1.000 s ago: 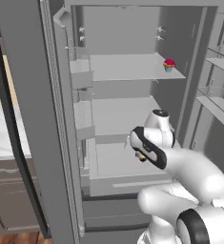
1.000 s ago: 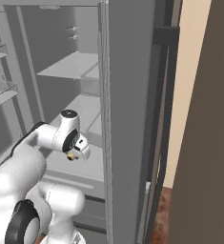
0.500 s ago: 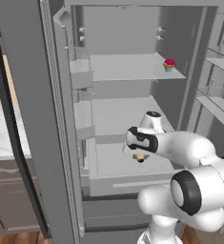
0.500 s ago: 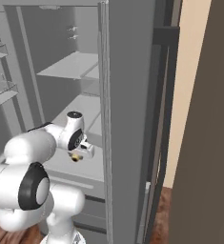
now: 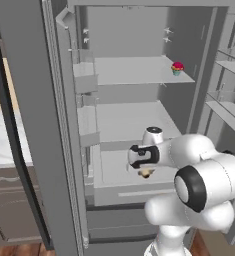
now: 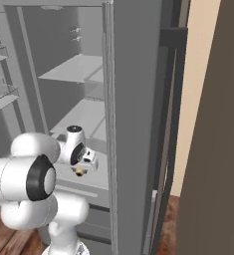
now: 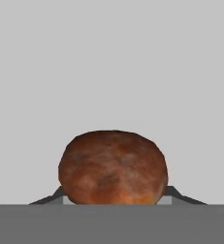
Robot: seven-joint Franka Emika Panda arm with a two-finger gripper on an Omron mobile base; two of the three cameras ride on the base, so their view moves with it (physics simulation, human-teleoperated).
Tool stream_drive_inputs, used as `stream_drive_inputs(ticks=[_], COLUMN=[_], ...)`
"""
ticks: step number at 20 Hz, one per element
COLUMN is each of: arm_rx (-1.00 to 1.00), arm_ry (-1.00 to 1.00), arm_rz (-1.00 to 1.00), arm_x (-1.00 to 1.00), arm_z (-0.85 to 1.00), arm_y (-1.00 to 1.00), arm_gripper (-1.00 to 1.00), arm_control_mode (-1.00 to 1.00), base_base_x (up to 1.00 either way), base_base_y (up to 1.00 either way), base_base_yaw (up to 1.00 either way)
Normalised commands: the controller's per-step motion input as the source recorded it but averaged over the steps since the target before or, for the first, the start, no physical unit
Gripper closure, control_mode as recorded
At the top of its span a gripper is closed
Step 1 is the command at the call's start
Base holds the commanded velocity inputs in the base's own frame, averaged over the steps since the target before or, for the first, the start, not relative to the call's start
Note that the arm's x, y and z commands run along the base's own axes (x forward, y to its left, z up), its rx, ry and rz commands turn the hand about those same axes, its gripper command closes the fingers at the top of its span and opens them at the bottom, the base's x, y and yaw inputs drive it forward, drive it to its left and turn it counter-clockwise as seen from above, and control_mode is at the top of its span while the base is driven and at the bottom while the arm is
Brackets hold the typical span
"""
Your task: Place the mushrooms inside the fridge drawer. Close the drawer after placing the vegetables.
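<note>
The mushroom (image 5: 146, 173) is a small brown-capped piece held under my gripper (image 5: 144, 169), which is shut on it. It hangs just above the floor of the open fridge drawer (image 5: 133, 193), a wide light-grey drawer pulled out below the lower shelf. From the right, the mushroom (image 6: 79, 173) shows under the gripper (image 6: 82, 168), over the drawer (image 6: 84, 190). In the hand view the brown cap (image 7: 113, 166) sits between the dark fingertips (image 7: 182, 196) against the drawer's plain grey floor.
The fridge stands open with its left door (image 5: 34, 125) swung out close beside the arm. A pink-topped cupcake (image 5: 177, 68) sits on the upper shelf at the right. Door racks (image 5: 229, 100) stick out on the right. A dark brown cabinet (image 5: 9, 210) is at the far left.
The hand has dropped a little lower over the open drawer, still holding the mushroom. The arm's elbow has swung round toward the cameras.
</note>
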Motion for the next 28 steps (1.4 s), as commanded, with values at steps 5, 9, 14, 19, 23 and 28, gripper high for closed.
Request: stream_drive_inputs(ticks=[5, 9, 14, 19, 23, 28], arm_rx=[-0.05, -0.04, -0.01, -0.01, -0.02, 0.0], arm_ry=[0.0, 0.0, -0.05, -0.22, -0.29, -0.2], arm_rz=[0.05, 0.06, 0.05, 0.04, 0.06, 0.02], arm_x=[0.0, 0.0, -0.2, -0.47, -0.48, -0.81], arm_z=[-0.36, -0.45, -0.09, 0.69, 0.97, 0.99], arm_y=[0.13, 0.04, 0.0, 0.0, -0.04, -0.01], arm_gripper=[1.0, -1.0, -1.0, -1.0, -1.0, -1.0], arm_control_mode=[-1.0, -1.0, -1.0, -1.0, -1.0, -1.0], base_base_x=[0.0, 0.0, 0.0, 0.0, 0.0, 0.0], base_base_y=[0.0, 0.0, 0.0, 0.0, 0.0, 0.0], base_base_yaw=[0.0, 0.0, 0.0, 0.0, 0.0, 0.0])
